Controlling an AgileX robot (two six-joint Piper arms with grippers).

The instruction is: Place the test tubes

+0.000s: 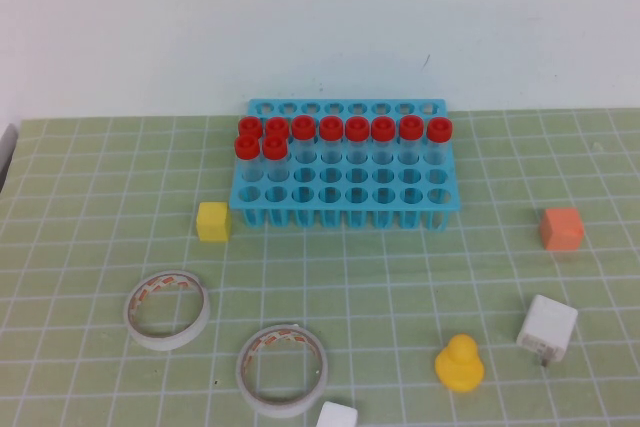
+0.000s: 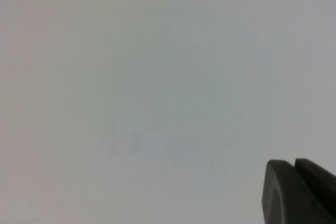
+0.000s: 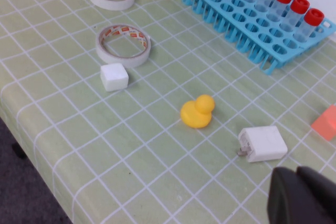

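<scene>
Nearby rack (image 1: 344, 205): yellow cube (image 1: 213, 220); left gripper (image 2: 299, 192) faces wall (image 2: 157, 77), right gripper (image 3: 302, 198) near charger (image 3: 262, 143).

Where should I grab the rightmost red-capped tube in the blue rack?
Grip the rightmost tube at its red cap, coming straight down: it stands upright in the blue rack, cap topmost, a neighbour close beside it. Right gripper, shut, is raised over the table; left gripper, shut, faces a blank surface.

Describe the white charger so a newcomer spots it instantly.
With the left gripper and right gripper shut, outside the high view, start at the blue tube rack at the back of the green mat and come front right, past the orange cube. The charger lies just right of the yellow duck. Unlike the plain white cube, it has metal prongs.
</scene>
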